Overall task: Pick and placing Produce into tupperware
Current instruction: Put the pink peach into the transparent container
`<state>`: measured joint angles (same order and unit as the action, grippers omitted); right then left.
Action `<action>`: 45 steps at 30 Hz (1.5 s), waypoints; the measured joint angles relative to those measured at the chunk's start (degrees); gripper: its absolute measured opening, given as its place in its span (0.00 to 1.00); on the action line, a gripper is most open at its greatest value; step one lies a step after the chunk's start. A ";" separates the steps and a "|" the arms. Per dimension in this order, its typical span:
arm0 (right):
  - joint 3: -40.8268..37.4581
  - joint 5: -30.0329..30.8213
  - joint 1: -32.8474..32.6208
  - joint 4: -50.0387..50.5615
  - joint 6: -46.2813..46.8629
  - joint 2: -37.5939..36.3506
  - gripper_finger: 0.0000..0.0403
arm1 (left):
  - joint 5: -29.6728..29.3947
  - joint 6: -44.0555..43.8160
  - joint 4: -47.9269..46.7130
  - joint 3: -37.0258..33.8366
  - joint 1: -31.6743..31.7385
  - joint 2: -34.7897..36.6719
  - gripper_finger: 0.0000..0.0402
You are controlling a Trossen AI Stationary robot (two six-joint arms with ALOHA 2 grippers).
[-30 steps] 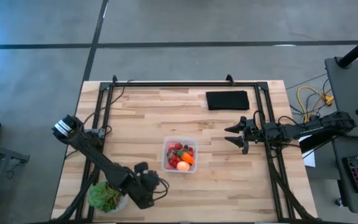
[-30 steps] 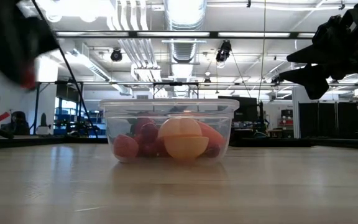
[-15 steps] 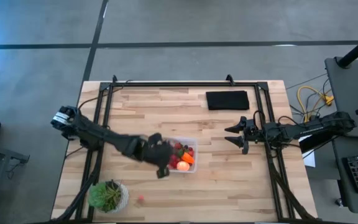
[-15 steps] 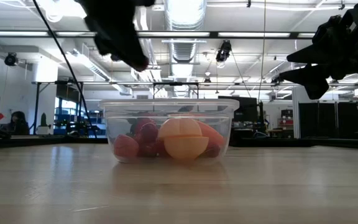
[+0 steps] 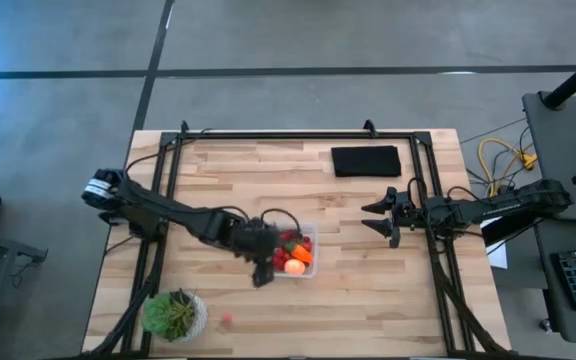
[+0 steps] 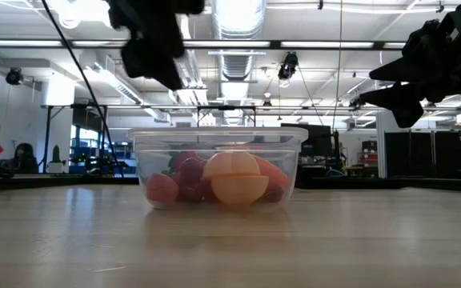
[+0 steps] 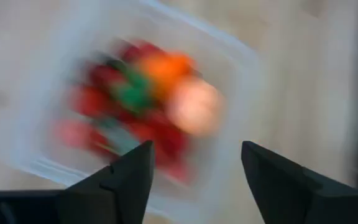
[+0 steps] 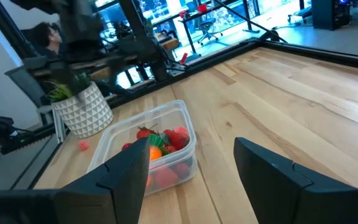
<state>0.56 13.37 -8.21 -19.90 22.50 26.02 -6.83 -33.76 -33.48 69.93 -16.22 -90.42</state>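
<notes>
Overhead, table-level, wrists; shared tupperware (image 5: pixel 289 250)

A: Which surface carries the objects?

B: A pale wooden table (image 5: pixel 368 290) made of joined planks, edged by a black metal frame (image 5: pixel 298 134).

A: What lies directly on it?

B: A clear container (image 5: pixel 290 250) of produce near the centre; a black pad (image 5: pixel 366 160) toward the far edge; a potted plant (image 5: pixel 174 314) at one near corner; just beside it, a small red piece (image 5: pixel 227 320).

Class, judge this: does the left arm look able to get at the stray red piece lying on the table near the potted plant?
Probably yes: the piece lies on bare wood beside the plant, and the open left gripper hovers nearby.
</notes>
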 joint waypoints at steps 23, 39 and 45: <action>0.00 0.00 -0.02 0.00 0.00 0.00 0.56 | 3.87 -13.52 -4.53 0.33 -31.91 -9.35 0.58; 0.00 -0.01 -0.02 -0.02 -0.01 0.00 0.56 | 1.89 -21.49 -9.20 0.33 -31.76 -14.57 0.58; 0.00 0.00 0.00 -0.02 -0.01 0.00 0.56 | 1.51 -21.44 -9.10 0.22 -31.38 -14.57 0.58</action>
<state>0.56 13.37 -8.21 -19.92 22.49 26.02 -5.32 -55.20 -42.57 70.15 -47.59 -104.99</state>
